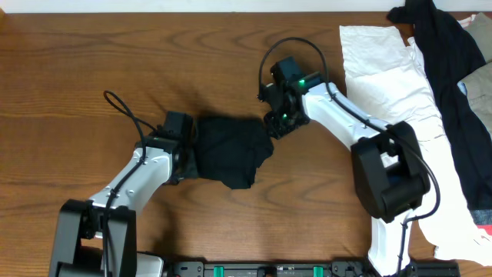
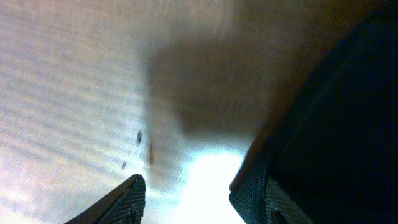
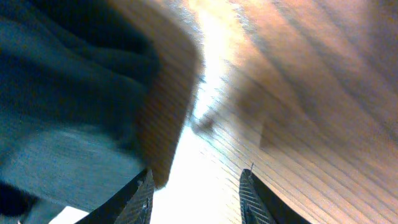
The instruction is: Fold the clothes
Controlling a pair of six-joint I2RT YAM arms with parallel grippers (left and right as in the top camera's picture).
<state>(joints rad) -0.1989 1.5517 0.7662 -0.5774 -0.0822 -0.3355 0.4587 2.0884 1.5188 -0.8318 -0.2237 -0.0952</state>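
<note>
Black soft fabric, the polo shirt [image 1: 231,150], lies bunched into a compact heap in the middle of the wooden table [image 1: 77,61], between both arms. From above, the left gripper [image 1: 188,142] is at its left edge and the right gripper [image 1: 275,127] at its upper right corner.

At the left wrist, the left gripper [image 2: 186,186] is spread, with mostly bare wood in the gap; the shirt's edge reaches in beside one finger.

At the right wrist, the right gripper [image 3: 196,180] is also spread and holds nothing; the shirt lies to its left.
</note>
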